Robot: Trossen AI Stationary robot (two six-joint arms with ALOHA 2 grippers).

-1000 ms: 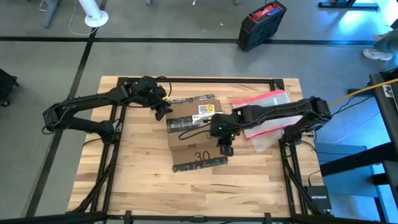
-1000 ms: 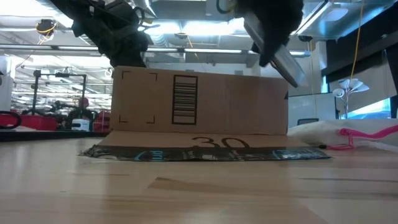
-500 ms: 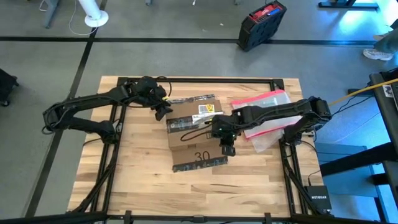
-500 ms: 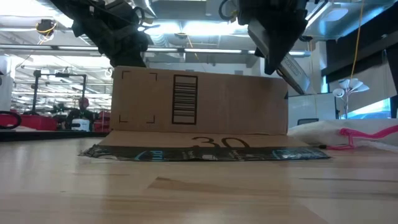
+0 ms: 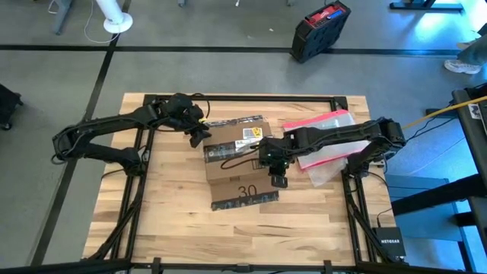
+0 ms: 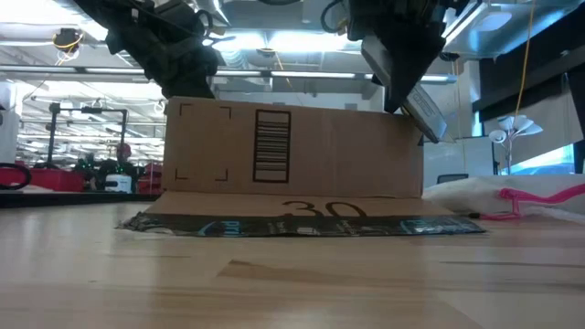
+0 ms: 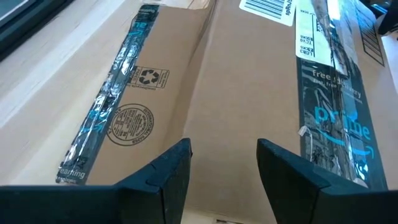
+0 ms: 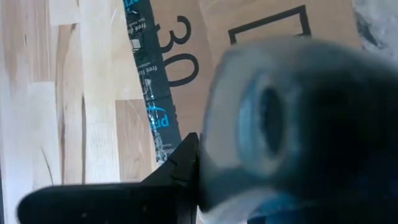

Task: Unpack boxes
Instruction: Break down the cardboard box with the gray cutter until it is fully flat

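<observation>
One wooden table (image 5: 175,221) carries everything, and near its middle sits the brown corrugated cardboard shipping box (image 5: 232,152). It rests flat with its taped top facing up. One flap marked "30" (image 5: 245,194) lies folded out on the wood toward the near edge. With that flap down, the box's length runs from the far side toward the near side, skewed slightly. I judge it light and fairly stiff, though the panels would buckle if pinched mid-face. The flap edges and corners look like the sound places to grip, and the glossy tape would be slick.

Just beside the box on the right-arm side lies a clear plastic pouch with a pink-red edge (image 5: 323,137).

The left gripper (image 7: 224,149) hovers over the box's far left corner, its fingers spread and holding nothing. The right gripper (image 5: 278,176) hangs over the box's right near corner, apparently clamped on a grey tool (image 6: 422,111) that I cannot identify.

A black printed tape strip (image 7: 102,124) runs along the top, with a white barcode label (image 5: 251,135) at the far end.
</observation>
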